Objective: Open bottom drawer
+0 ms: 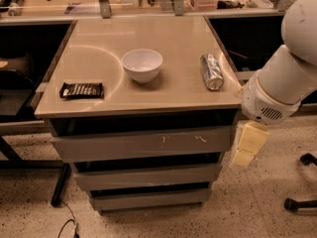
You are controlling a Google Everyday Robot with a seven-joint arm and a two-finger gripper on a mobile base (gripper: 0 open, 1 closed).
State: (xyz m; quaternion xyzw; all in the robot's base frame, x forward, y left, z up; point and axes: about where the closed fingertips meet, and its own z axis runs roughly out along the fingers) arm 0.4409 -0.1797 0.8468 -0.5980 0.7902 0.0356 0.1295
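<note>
Gripper point(246, 150) hangs up-right of the bottom drawer point(151, 200); bare floor point(163, 225) lies before it (a cable point(67, 226) at left)

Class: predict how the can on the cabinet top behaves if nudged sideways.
The can lies on its side, so it would probably roll. The smooth top likely offers little grip. The gripper hangs right of the drawers, away from it.

A white bowl point(142, 65), a silver can point(212, 71) and a black snack bar point(82, 90) with pale markings sit on the tan worktop point(148, 95). The grey top drawer point(143, 144) carries pale scratches; the bottom drawer point(151, 200) is plain grey. The cream gripper point(247, 145) hangs just right of the drawers, under a white arm point(292, 78), over a speckled beige floor point(257, 207).
</note>
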